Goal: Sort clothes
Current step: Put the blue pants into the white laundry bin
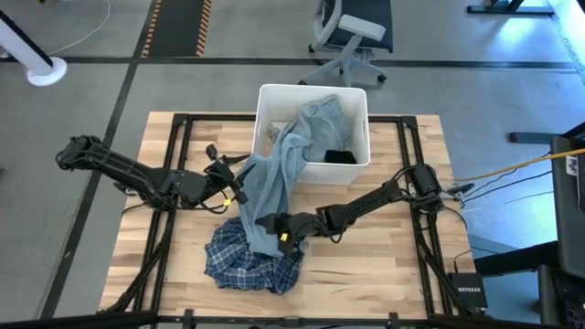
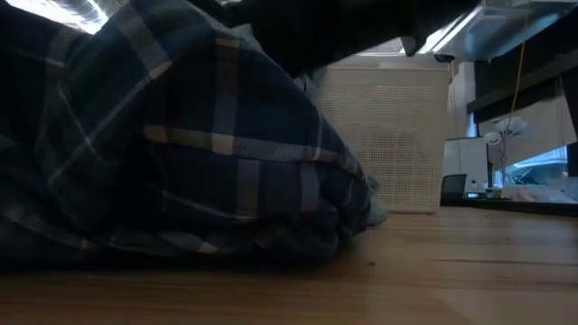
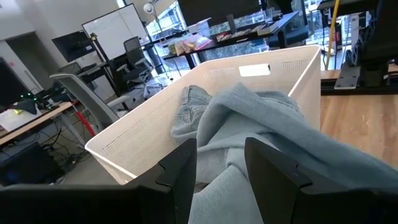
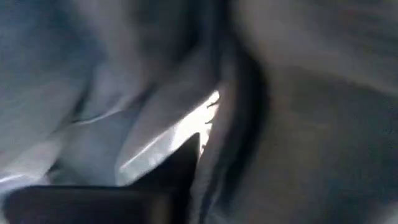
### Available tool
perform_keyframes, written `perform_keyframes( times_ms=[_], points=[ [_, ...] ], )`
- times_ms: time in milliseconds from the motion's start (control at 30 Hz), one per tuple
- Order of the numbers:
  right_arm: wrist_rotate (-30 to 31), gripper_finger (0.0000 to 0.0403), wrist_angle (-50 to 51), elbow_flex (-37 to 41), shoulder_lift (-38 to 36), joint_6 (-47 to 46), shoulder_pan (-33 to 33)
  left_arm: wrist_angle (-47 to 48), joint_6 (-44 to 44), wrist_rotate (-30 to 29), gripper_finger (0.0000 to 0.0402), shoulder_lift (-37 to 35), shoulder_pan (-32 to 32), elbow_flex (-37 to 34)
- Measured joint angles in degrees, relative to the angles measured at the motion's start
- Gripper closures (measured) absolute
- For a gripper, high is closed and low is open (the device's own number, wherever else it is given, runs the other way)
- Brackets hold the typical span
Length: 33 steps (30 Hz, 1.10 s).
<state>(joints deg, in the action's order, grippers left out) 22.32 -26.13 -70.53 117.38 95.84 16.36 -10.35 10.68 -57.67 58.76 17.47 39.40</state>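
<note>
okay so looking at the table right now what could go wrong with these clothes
1. The grey-blue shirt hangs over the white bin's rim onto the table; pulling it could tip or drag the bin.
2. Its lower end lies on the plaid shirt, where the right gripper is, so both garments might get grabbed together.
3. The left gripper is at the same shirt; opposing pulls could stretch it.

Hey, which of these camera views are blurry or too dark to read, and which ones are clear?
High view: evenly lit and clear, showing the grey-blue shirt draped out of the white bin over the plaid shirt. Low view: dim, the plaid shirt fills the left of the frame in shadow. Left wrist view: clear. Right wrist view: blurred, pressed against fabric, with one bright streak of glare.
</note>
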Motion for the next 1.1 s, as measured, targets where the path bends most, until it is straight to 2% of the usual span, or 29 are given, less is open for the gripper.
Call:
perform_keyframes(
  times_ms=[100, 167, 300, 467, 733, 933, 1100],
  points=[
    [2.1, 0.0364, 0.3, -1.1, -0.6, -6.0, -0.1, 0.8, 0.0, 0.0, 0.027, 0.0, 0.0, 0.0],
    [2.2, 0.0382, 1.6, -1.8, -1.9, -7.8, -0.2, 1.1, 0.0, 0.0, 0.027, 0.0, 0.0, 0.0],
    [4.6, 0.0362, 2.1, -2.6, -5.7, -11.1, -0.2, 1.3, 0.0, 0.0, 0.027, 0.0, 0.2, 0.0],
    [9.5, 0.0384, 5.2, -2.7, -12.9, -11.2, -0.3, 1.4, 0.3, 0.0, 0.027, 0.0, 0.2, 0.0],
    [16.1, 0.0374, 6.7, -2.7, -24.7, -10.1, -2.8, 1.2, 0.2, 0.0, 0.027, 0.0, 0.2, 0.0],
    [17.2, 0.038, 6.6, -2.7, -32.2, -9.9, -8.4, 1.1, 0.2, 0.0, 0.027, 0.0, 0.2, 0.0],
    [21.0, 0.0378, 6.4, -2.7, -36.4, -9.9, -15.9, 1.1, 0.2, 0.0, 0.027, 0.0, 0.2, 0.0]
  ],
)
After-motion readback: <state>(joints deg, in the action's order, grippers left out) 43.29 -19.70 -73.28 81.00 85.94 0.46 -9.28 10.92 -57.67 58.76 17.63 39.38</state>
